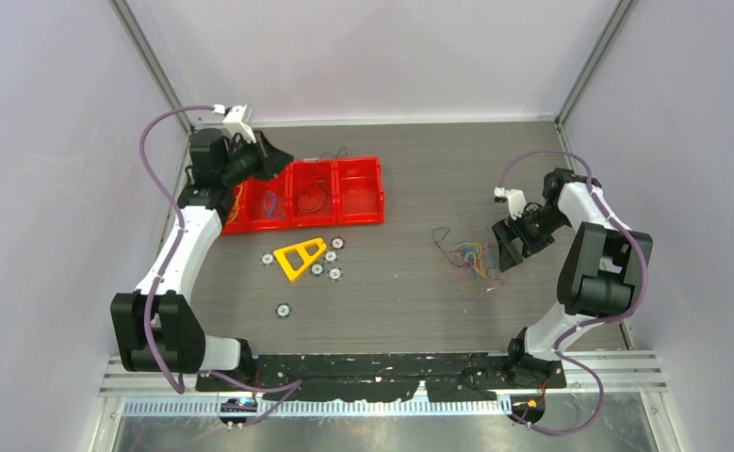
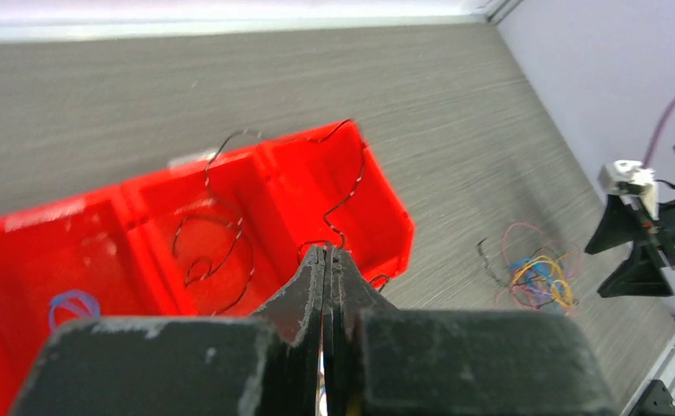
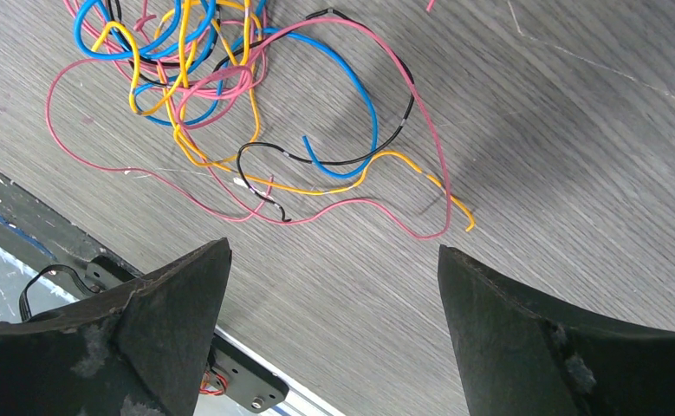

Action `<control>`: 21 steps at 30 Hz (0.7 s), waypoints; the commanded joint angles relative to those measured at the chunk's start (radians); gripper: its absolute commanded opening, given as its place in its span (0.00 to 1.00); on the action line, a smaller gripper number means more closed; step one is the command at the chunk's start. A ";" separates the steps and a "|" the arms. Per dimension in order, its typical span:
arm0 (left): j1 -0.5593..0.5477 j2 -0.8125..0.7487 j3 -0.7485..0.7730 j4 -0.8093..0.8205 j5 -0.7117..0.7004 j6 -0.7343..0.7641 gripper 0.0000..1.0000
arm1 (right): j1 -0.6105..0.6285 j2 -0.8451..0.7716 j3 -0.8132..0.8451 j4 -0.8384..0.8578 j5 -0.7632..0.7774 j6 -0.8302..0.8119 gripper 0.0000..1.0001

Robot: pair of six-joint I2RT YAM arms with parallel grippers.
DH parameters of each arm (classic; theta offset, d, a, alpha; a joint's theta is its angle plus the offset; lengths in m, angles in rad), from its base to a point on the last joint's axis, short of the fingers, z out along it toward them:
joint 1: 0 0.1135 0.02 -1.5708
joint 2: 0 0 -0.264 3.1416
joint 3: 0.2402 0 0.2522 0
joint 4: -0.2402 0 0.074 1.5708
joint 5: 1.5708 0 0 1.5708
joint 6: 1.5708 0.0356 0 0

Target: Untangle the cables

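The multicoloured tangle of cables (image 1: 466, 255) lies on the table at the right. It shows as blue, orange-yellow, pink and black wires in the right wrist view (image 3: 230, 95) and also in the left wrist view (image 2: 537, 277). My right gripper (image 1: 509, 247) is open just right of the tangle, its jaws wide apart and empty (image 3: 334, 260). My left gripper (image 1: 273, 155) hovers over the red bins (image 1: 361, 218). Its jaws are shut (image 2: 327, 251) on a dark red/black cable (image 2: 355, 173) that curls away from the tips. More dark cable (image 2: 230, 251) lies in the middle bin, a blue one (image 2: 72, 305) in the bin left of it.
A yellow triangular part (image 1: 301, 256) and several small round discs (image 1: 283, 308) lie in front of the bins. Orange-yellow wires (image 1: 237, 202) show beside the left arm. The dark wire (image 1: 333, 153) that shows behind the bins is part of the cable in my left gripper. Pale walls enclose the table on three sides.
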 commanded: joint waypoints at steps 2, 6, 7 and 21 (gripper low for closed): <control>0.089 -0.083 -0.096 0.028 0.031 0.026 0.00 | 0.003 -0.028 -0.012 0.006 0.011 -0.017 0.95; 0.118 -0.174 -0.164 -0.040 0.066 0.049 0.00 | 0.003 -0.024 -0.014 0.007 0.011 -0.016 0.95; 0.125 -0.199 -0.182 -0.051 0.065 0.053 0.00 | 0.003 -0.025 -0.014 0.008 0.010 -0.015 0.95; 0.131 -0.311 -0.336 -0.399 0.040 0.225 0.00 | 0.003 -0.043 -0.019 0.007 0.017 -0.013 0.95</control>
